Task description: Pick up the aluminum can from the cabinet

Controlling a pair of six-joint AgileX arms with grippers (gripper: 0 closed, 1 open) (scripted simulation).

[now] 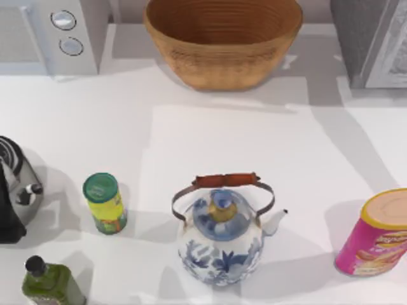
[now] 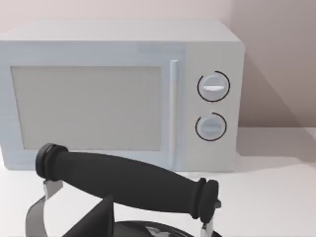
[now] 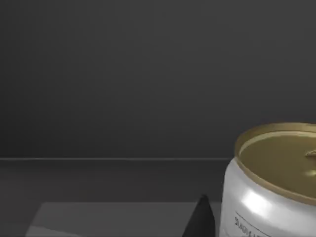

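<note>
The aluminum can (image 3: 269,197) is silver with a gold top and stands upright before a dark grey backdrop in the right wrist view. A dark part of my right gripper (image 3: 200,222) pokes in just beside the can, apart from it. The cabinet (image 1: 222,140) is the dark grey enclosure around the can in the right wrist view. In the left wrist view, a dark part of my left gripper (image 2: 94,219) sits low behind the black handle of a kettle (image 2: 128,180), facing the microwave (image 2: 118,94).
A woven basket (image 1: 222,41) stands at the back centre, with the microwave (image 1: 51,32) at the back left and a grey appliance (image 1: 375,38) at the back right. A blue-and-white teapot (image 1: 221,235), a green-yellow tube (image 1: 105,203), a pink canister (image 1: 375,232), a green bottle (image 1: 48,283) and the black kettle (image 1: 16,187) line the front.
</note>
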